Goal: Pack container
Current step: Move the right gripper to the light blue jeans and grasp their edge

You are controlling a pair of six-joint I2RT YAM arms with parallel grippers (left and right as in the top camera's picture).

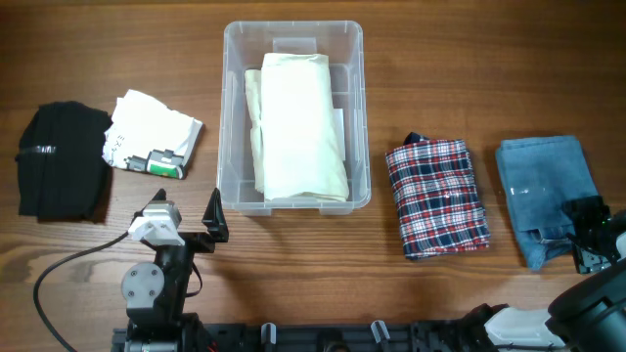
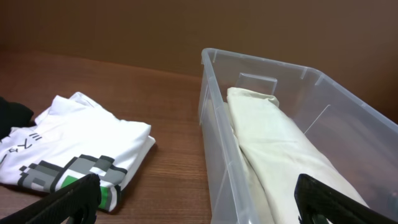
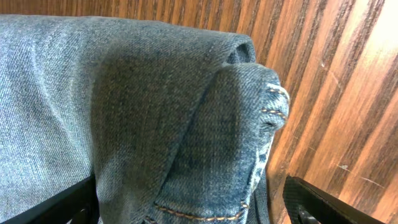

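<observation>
Container point(image 1: 231, 147) sits mid-desk point(image 1: 323, 284), with a folded cream cloth point(image 1: 298, 122) already inside.
White tee point(image 2: 81, 140) has a grey-green pixel print plus dark marks I can't read. Left fingers point(image 2: 68, 202) are spread wide, high by the container's near-left corner. Right fingers point(image 3: 323, 202) are spread either side of the jeans point(image 3: 155, 112) hem, tips within the frame.

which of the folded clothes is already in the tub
The cream one, lying inside the container. The black, white, plaid and denim pieces lie on the table outside it.
</observation>
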